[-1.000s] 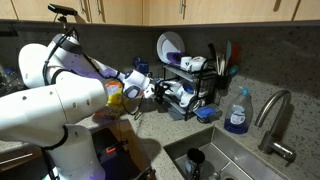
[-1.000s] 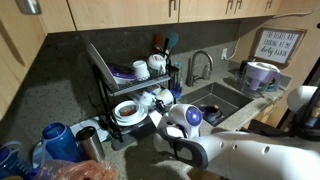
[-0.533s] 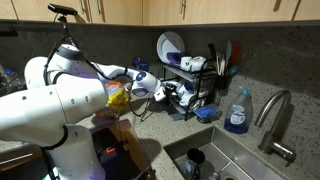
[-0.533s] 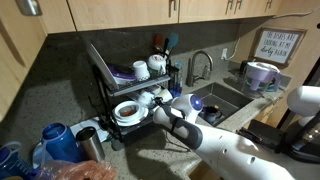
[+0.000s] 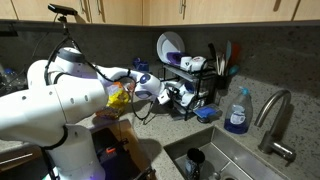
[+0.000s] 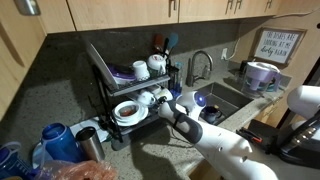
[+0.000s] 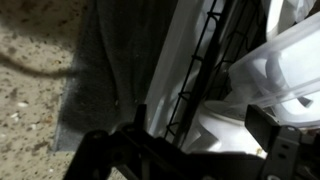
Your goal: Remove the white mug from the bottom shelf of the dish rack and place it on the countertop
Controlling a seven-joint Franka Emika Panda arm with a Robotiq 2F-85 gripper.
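Note:
The black wire dish rack (image 5: 195,78) (image 6: 118,75) stands against the backsplash on the speckled countertop (image 7: 28,105). My gripper (image 5: 166,92) (image 6: 171,106) is at the front of its bottom shelf (image 5: 190,106), open. In the wrist view the dark fingers (image 7: 285,140) stand wide apart, and the white mug (image 7: 222,125) lies between and just beyond them, behind the rack's wires (image 7: 198,65). Nothing is gripped. In both exterior views the white mug (image 5: 184,99) (image 6: 152,98) is partly hidden by the gripper.
A large white plate (image 5: 168,46) and other white cups (image 6: 141,70) fill the top tier; a wide white bowl (image 6: 127,110) sits on the lower tier. The steel sink (image 5: 215,160), faucet (image 5: 274,112) and blue soap bottle (image 5: 237,112) are beside the rack. Blue containers (image 6: 55,140) crowd a corner.
The arm has reached forward, carrying the gripper from in front of the rack down to the bottom shelf. The jaws stayed open. The dishes have not moved.

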